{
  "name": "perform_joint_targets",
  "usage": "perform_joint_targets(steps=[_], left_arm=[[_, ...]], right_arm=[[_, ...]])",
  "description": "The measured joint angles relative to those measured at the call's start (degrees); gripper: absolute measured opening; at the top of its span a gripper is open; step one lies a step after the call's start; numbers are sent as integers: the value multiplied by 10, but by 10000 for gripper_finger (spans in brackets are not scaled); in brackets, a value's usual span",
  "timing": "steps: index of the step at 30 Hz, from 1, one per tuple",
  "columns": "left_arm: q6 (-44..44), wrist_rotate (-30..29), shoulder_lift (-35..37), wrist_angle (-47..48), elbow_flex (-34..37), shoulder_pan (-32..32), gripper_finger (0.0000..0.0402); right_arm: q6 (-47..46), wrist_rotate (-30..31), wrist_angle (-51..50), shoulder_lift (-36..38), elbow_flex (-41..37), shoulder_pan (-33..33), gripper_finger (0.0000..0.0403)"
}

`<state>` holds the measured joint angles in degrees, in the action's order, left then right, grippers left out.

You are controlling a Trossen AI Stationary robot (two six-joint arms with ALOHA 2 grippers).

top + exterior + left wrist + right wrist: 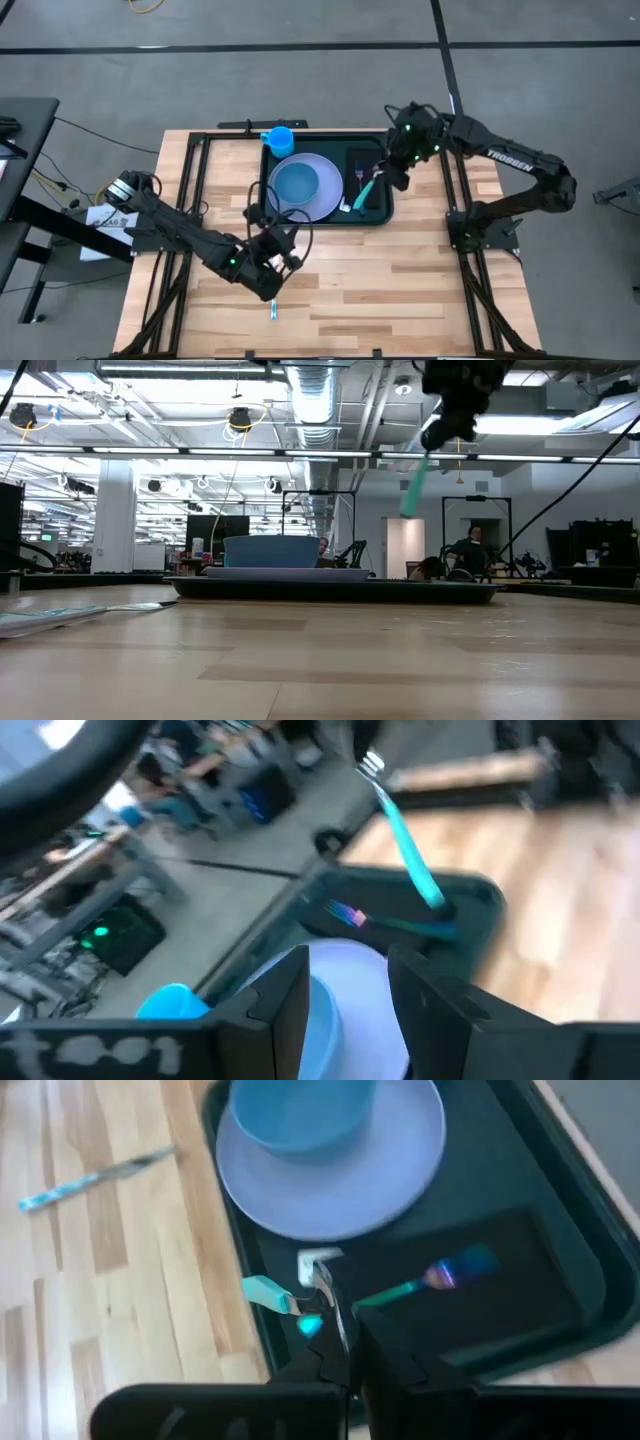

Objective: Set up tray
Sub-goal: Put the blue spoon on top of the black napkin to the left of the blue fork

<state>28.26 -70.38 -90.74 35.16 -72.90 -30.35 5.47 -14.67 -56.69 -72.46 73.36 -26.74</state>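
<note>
The dark green tray (375,215) is seen at the 12 o'clock side of the wooden counter (400,280), its rim near the far edge. On it a lavender plate (330,195) carries a blue bowl (296,184), with a blue cup (279,139) at the tray's 11 o'clock corner and a black napkin (362,160) at 3 o'clock of the plate. A teal-handled utensil (363,190) is held clamped in the right gripper (385,172) above the napkin, where another iridescent utensil (440,1278) lies. The left gripper (272,270) is held over the counter at 6 o'clock of the tray, its fingers (285,1010) narrowly parted and empty. A teal-handled knife (273,311) lies on the counter near it.
</note>
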Motion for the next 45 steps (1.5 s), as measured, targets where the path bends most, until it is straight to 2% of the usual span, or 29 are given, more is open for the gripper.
perform_joint_targets(steps=[3,6,9,12,14,17,23,29,35,45], left_arm=[[-53,58,-4,-1,0,1,128],[-128,126,-13,-49,7,1,128],[-240,210,-12,-195,42,5,128],[-357,327,-3,-317,79,11,128],[-401,400,1,-379,93,22,128],[-409,445,14,-403,109,43,128],[-381,444,63,-517,194,96,128],[-334,448,133,-631,294,144,128],[-322,455,193,-628,345,156,128],[-326,440,194,-628,348,157,128]], right_arm=[[19,-29,-9,-18,1,-33,0],[31,-30,-18,-53,0,-43,0],[73,-11,-18,-99,5,-32,0],[110,6,-23,-145,41,-30,0],[135,6,-48,-176,75,-40,0],[170,-2,-95,-227,139,-56,0],[226,-54,-199,-334,260,-91,0],[286,-106,-219,-417,331,-125,0],[320,-141,-225,-481,363,-156,0],[349,-193,-228,-554,372,-183,0]])
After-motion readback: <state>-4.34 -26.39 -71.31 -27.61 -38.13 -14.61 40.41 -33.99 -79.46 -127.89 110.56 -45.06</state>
